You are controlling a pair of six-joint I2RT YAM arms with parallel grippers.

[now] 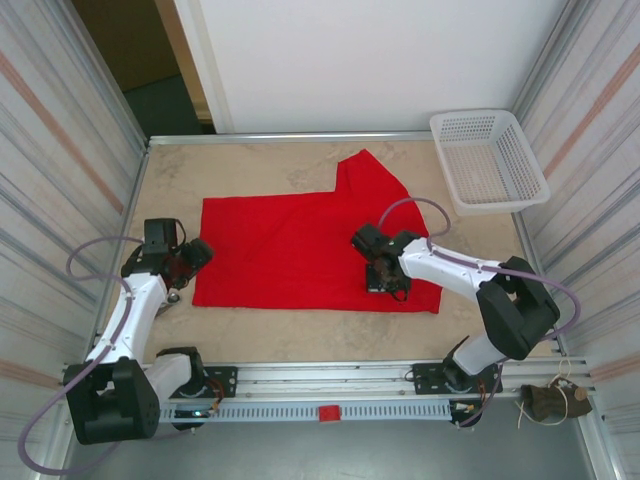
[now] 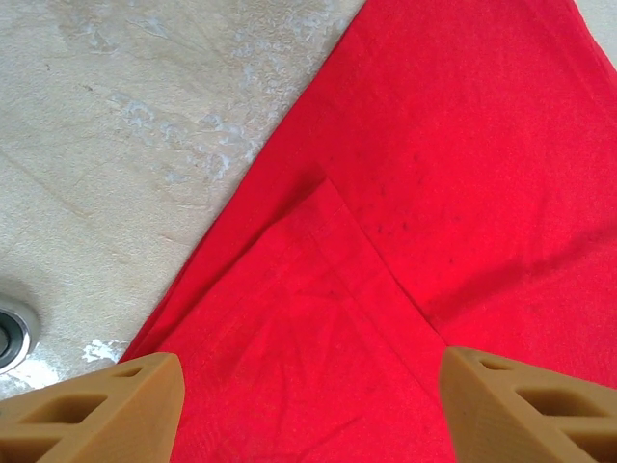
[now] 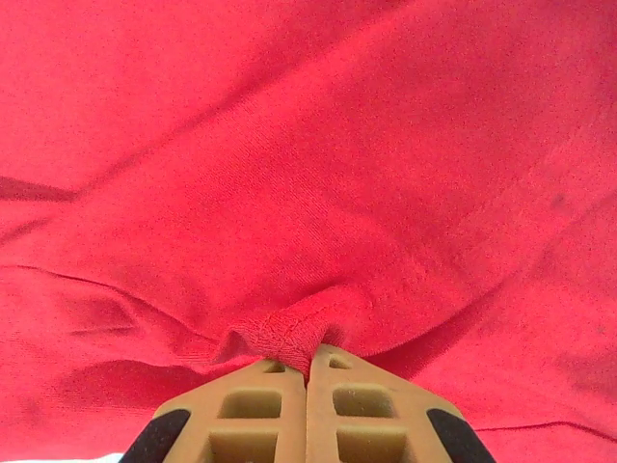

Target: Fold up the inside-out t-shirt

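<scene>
The inside-out t-shirt [image 1: 290, 245] is bright red cloth spread flat across the middle of the table, with one sleeve pointing toward the back. My right gripper [image 1: 385, 280] is down on its near right part. In the right wrist view its tan fingers [image 3: 255, 405] are shut on a pinched fold of the shirt's ribbed hem [image 3: 284, 333]. My left gripper [image 1: 190, 255] hovers at the shirt's left edge, open. Its two tan fingertips [image 2: 106, 405] stand far apart over a folded corner of the red cloth [image 2: 328, 289], touching nothing.
A white mesh basket [image 1: 488, 160] stands at the back right corner. Metal walls close in the table on both sides. Bare beige tabletop [image 1: 260, 165] lies behind and in front of the shirt. A round metal fitting [image 2: 10, 333] sits in the tabletop near the left gripper.
</scene>
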